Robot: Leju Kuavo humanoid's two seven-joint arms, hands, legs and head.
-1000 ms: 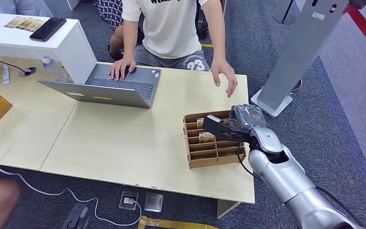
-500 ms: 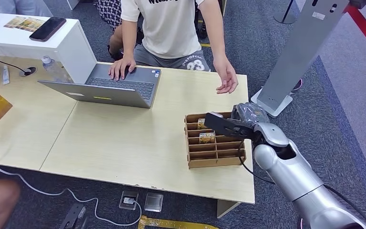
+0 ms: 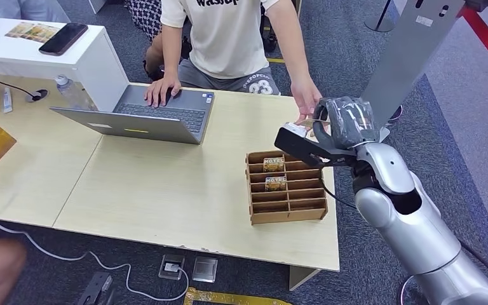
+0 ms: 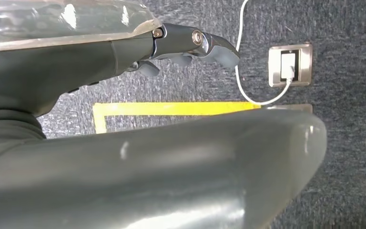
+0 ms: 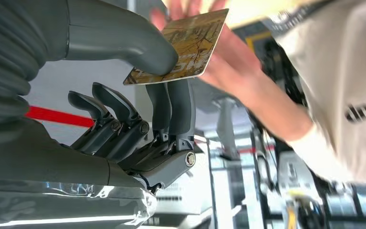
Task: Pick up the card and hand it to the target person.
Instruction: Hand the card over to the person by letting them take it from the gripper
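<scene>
We held the card (image 5: 183, 47) pinched between the thick thumb and two dark fingers (image 5: 174, 107) of our right hand (image 3: 340, 127), raised above the table (image 3: 165, 190) past the wooden rack (image 3: 286, 187), so that its free edge reached toward the person's open hand (image 5: 228, 57). That palm waited just behind the card; whether it touched we could not tell, the wrist view being blurred there. The card was thin, stiff and flat, printed in gold and brown, so a light pinch seemed enough. Our left hand (image 4: 190, 45) hung over grey carpet, its fingers loosely curled and holding nothing, as far as we could see.
</scene>
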